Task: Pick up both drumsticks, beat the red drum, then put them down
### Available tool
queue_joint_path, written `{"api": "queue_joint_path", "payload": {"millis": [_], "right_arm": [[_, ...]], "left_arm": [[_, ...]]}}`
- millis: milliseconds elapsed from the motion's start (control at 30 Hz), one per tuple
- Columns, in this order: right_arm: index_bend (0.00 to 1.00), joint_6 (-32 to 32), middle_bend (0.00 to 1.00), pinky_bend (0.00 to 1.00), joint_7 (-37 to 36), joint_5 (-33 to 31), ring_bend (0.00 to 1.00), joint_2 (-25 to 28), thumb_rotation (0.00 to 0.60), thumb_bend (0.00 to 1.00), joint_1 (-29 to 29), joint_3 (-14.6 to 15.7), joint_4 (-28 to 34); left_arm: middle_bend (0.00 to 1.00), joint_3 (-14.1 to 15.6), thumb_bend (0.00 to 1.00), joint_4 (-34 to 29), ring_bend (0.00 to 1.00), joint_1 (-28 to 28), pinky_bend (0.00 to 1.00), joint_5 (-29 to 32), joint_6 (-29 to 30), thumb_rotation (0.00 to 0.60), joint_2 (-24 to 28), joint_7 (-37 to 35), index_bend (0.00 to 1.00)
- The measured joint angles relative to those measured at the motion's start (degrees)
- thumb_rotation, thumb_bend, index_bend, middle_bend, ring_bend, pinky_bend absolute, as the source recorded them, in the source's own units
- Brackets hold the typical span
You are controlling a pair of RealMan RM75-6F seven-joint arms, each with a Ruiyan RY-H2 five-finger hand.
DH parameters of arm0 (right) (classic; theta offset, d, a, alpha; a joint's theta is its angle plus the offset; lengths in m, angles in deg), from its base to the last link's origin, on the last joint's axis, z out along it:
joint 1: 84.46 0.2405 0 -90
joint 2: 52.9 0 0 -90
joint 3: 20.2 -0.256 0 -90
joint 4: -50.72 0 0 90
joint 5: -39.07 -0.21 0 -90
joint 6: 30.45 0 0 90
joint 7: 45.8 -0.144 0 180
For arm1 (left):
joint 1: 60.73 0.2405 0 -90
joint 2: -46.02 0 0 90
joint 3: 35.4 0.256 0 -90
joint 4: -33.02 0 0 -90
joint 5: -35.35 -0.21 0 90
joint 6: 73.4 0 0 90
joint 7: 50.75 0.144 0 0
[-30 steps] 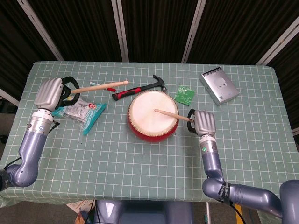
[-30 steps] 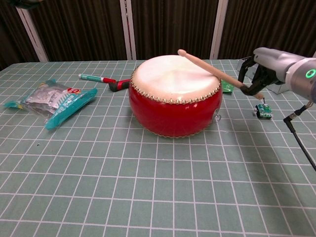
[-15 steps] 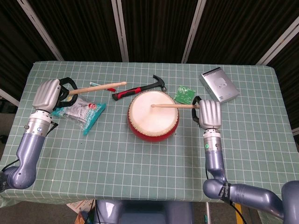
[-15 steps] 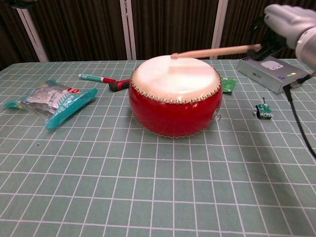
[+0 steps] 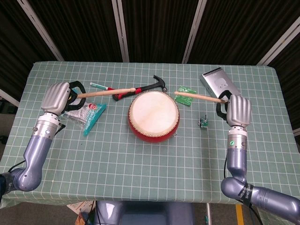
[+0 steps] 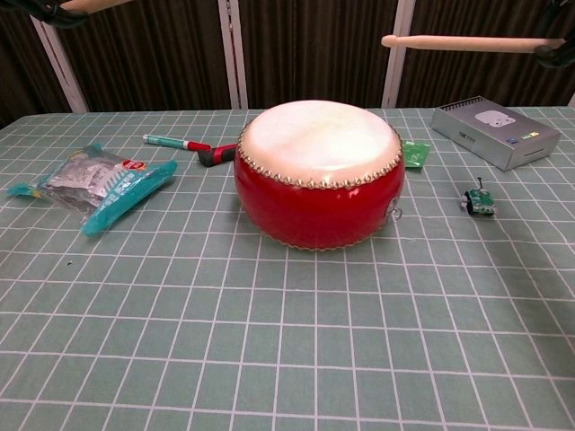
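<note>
Head view shows the red drum (image 5: 153, 115) sitting near the middle of the table (image 5: 140, 164), its pale skin facing up. The left hand (image 5: 58, 97) grips one drumstick (image 5: 107, 92) by its butt end, the shaft running out toward the drum with the tip just short of the rim, above the hammer (image 5: 140, 89). The right hand (image 5: 237, 110) holds the other drumstick (image 5: 200, 97) the same way, fingers wrapped around the butt, its tip pointing left and ending apart from the drum, over the small green packet (image 5: 187, 92). In the chest view that stick (image 6: 467, 42) hangs level and well above the drumhead, so neither stick touches the skin at this moment.

Both sticks look like plain light wood: stiff, smooth, and liable to slide or rotate in hard fingers if the grip loosens on impact. Holding near the butt, as both hands do, gives the most swing, but the tip will bounce off a taut skin, so a firm closed grip seems wise. The drum looks fairly heavy and squat and should stay put under light strokes. A snack bag (image 5: 83, 111) lies below the left hand, a grey box (image 5: 217, 84) and a tiny toy (image 5: 204, 123) near the right.
</note>
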Motion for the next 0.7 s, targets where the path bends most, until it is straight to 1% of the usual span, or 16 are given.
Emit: {"api": "queue_joint_path", "payload": {"millis": [400, 700], "right_arm": [[0.94, 1.3, 1.0, 0.99, -3.0, -0.5, 1.0, 2.5, 0.6, 0.61, -1.4, -1.7, -1.3], [0.94, 2.9, 1.0, 0.99, -5.1, -1.2, 1.0, 3.0, 0.6, 0.61, -2.2, -2.0, -3.8]], "left_arm": [[1.0, 0.9, 0.51, 7.0, 1.0, -5.8, 1.0, 4.1, -2.1, 0.6, -7.7, 5.0, 0.76], [1.0, -1.4, 0.51, 10.0, 1.0, -9.3, 1.0, 5.1, -1.4, 0.6, -12.0, 4.8, 0.77]]}}
